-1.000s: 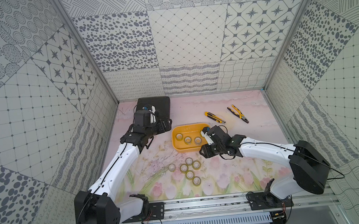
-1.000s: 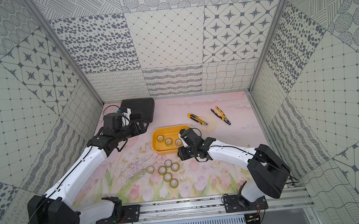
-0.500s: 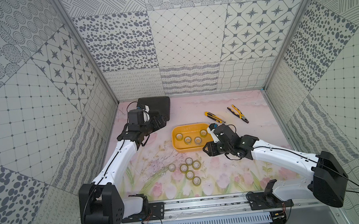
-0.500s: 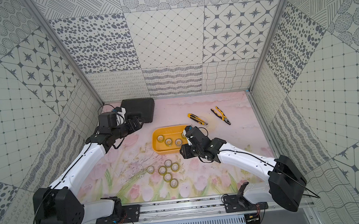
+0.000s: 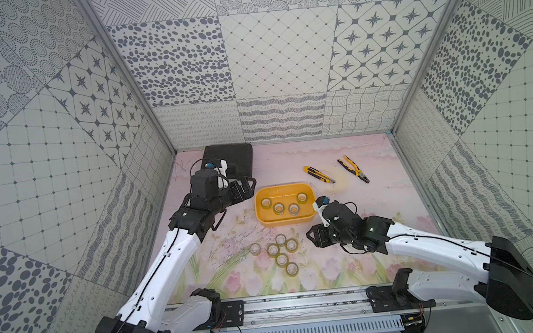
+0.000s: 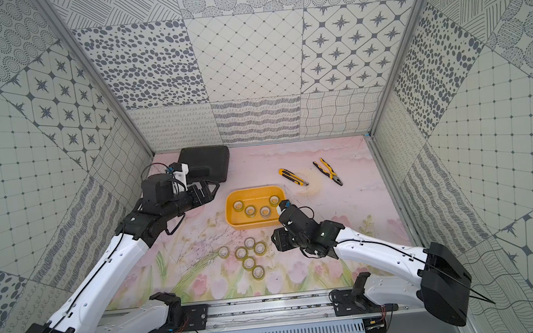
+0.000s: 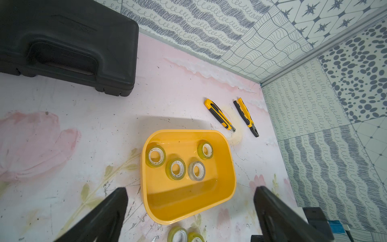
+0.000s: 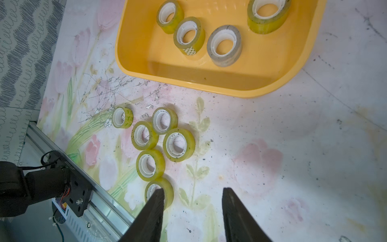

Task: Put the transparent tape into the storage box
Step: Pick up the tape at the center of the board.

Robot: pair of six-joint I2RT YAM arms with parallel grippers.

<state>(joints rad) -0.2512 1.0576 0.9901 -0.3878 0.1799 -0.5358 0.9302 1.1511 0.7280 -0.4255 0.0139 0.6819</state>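
Four tape rolls (image 7: 169, 174) in our storage box (image 7: 184, 201)
Our left gripper (image 7: 190, 189) and right gripper (image 8: 193, 189) gape empty; a finger (image 8: 154, 209) half-hides one roll (image 8: 168, 188).

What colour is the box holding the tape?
The box is yellow-orange, clearest in the left wrist view.
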